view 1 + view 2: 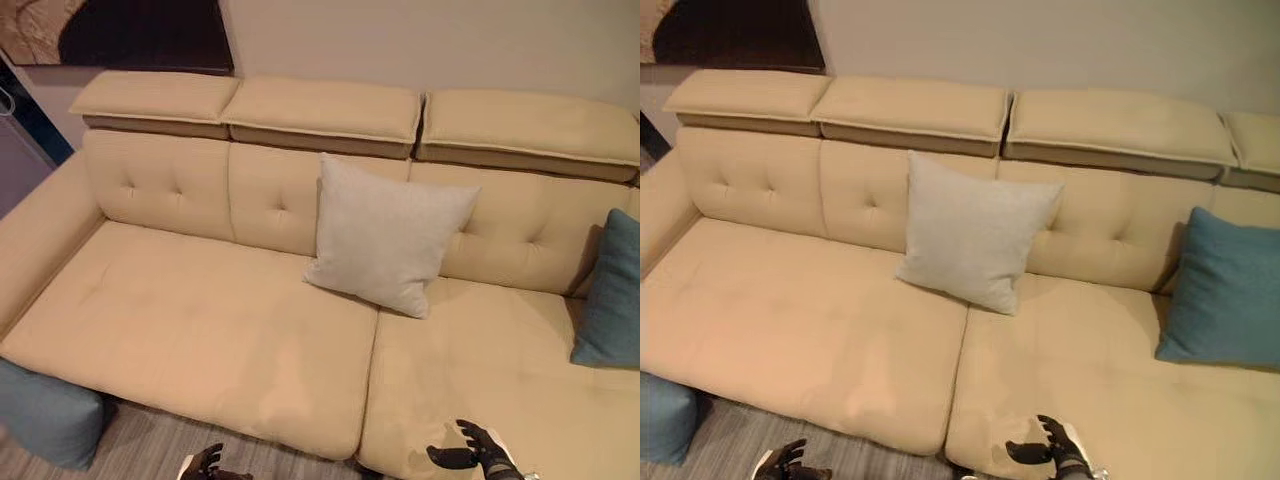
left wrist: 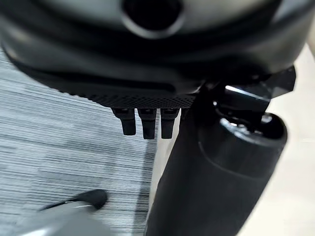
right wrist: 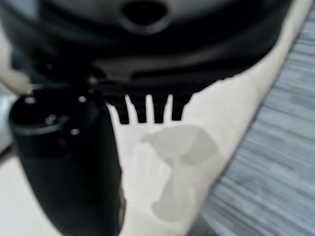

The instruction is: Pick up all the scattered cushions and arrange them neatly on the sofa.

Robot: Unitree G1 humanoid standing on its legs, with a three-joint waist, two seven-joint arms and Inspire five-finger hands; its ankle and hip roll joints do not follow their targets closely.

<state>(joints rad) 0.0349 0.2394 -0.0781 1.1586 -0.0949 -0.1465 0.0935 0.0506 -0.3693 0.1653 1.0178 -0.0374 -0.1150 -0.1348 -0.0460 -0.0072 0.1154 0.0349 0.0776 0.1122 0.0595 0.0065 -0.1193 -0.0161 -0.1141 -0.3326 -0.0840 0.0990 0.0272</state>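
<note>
Left eye: sofa (image 1: 200, 330). Grey cushion (image 1: 385, 235) leans on backrest, centre. Teal cushion (image 1: 612, 290) at 3 o'clock end. Blue cushion (image 1: 45, 415) on floor (image 1: 150, 445) at 8 o'clock, by sofa's front corner. Your left hand (image 1: 203, 464) nearer it; cushion lies toward 9 o'clock from fingers.

Right eye: right hand (image 1: 1052, 446) over seat edge.

Wrist views: both hands' fingers relaxed, empty.

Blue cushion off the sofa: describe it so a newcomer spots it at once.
Start at the beige sofa along the wall and go to its left end, the robot's left. On the grey floor against the seat's front corner there sits the blue cushion. Unlike the pale grey cushion leaning on the backrest and the teal cushion at the right end, it is on the floor, not the seat.
</note>
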